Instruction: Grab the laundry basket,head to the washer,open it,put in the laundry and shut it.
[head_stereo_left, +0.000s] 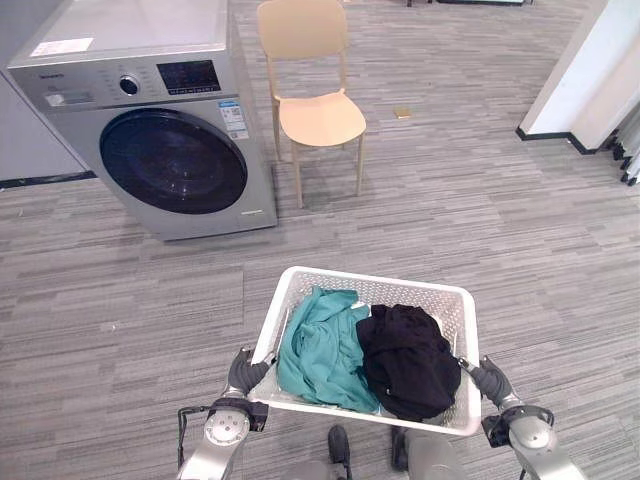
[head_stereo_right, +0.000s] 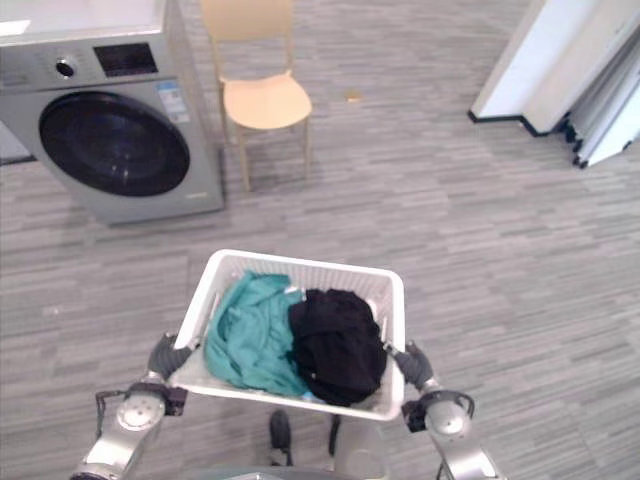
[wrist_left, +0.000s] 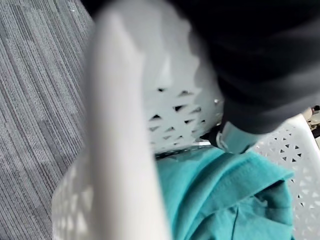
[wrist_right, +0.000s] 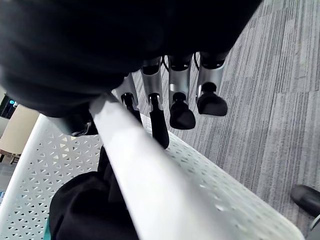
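1. Floor (head_stereo_left: 480, 230): grey striped carpet, runs under everything in view.

2. Washer (head_stereo_left: 150, 120): silver front-loader, far left, standing on the floor. Round dark door (head_stereo_left: 172, 160) shut. Control panel above the door w/ a dial and a dark display.

3. White wall panel (head_stereo_left: 590, 70): far right, black strip along its base.

4. Chair (head_stereo_left: 315, 95): pale tan, just beside the washer on its right, seat facing the robot, nothing on it. Small tan object (head_stereo_left: 402, 112) on the floor to the right of the chair; too small to tell what it is.

5. Laundry basket (head_stereo_left: 375, 290): white, perforated walls, rectangular, open top. Held up off the floor close to the robot, well apart from the washer, which stands ahead and to the left.

6. Teal garment (head_stereo_left: 318, 350): crumpled in the basket's left half, touching the black one.

7. Black garment (head_stereo_left: 405, 360): bunched in the basket's right half, heaped about level w/ the rim.

8. Left robot hand (head_stereo_left: 246, 372): at the basket's left rim, near corner. Dark cover up against the rim; fingers hidden behind it, so can't tell the grip.

9. Right robot hand (wrist_right: 185, 102): at the basket's right rim, near corner. Fingers curled down over the rim in the right wrist view, dark tips on the outer side; clamped on the basket.
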